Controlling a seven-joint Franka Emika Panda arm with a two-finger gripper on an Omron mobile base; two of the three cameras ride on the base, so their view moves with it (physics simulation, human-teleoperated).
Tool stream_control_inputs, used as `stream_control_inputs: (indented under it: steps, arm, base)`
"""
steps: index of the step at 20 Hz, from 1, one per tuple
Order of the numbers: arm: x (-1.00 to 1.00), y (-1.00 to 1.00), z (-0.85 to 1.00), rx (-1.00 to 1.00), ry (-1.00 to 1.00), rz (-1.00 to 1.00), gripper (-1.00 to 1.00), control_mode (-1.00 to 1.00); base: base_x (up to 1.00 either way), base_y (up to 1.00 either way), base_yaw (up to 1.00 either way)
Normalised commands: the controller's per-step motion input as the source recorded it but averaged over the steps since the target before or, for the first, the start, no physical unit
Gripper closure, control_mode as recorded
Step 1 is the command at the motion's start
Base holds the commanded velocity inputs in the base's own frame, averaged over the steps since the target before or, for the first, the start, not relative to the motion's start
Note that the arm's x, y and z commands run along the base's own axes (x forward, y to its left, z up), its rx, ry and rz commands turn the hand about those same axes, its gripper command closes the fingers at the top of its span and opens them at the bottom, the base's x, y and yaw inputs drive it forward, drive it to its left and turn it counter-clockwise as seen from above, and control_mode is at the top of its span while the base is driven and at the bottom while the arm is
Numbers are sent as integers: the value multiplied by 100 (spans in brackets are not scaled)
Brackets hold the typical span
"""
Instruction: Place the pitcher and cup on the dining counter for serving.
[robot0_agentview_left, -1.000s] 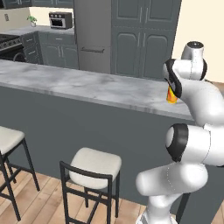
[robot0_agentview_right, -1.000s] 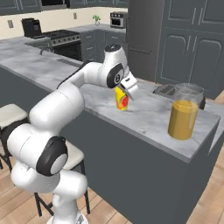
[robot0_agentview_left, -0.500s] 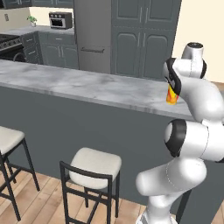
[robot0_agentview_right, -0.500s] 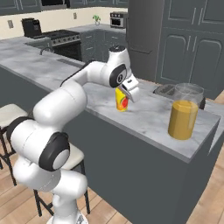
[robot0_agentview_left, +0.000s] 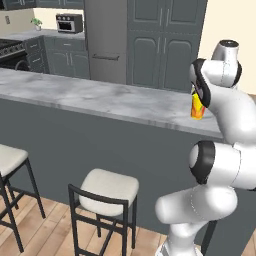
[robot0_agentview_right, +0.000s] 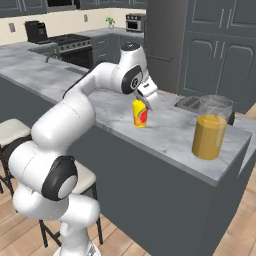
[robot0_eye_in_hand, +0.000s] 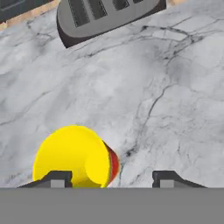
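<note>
The gripper (robot0_eye_in_hand: 105, 178), shut a second ago, now stands open around the glossy yellow cup (robot0_eye_in_hand: 72, 156) on the marble tabletop (robot0_eye_in_hand: 175, 100), lower left.

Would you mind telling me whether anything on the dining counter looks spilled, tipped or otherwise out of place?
Nothing stands out. The cup stands upright on the dining counter, with the gripper just above it, jaws open. The pitcher stands upright near the counter's end, its liquid contained. No spill shows on the marble.
</note>
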Motion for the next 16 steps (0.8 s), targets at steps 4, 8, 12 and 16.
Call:
stream_control_inputs:
  steps: [4, 8, 12, 16]
  arm:
    - [-51, 44, 68, -11, -20, 0, -100, -100]
    - [-94, 93, 48, -17, -25, 0, -100, -100]
    - [-100, 100, 7, -22, -21, 0, -100, -100]
    - [-100, 100, -41, -20, -10, 7, -100, -100]
  base:
    - [0, 0, 0]
    - [0, 0, 0]
    - [0, 0, 0]
    - [0, 0, 0]
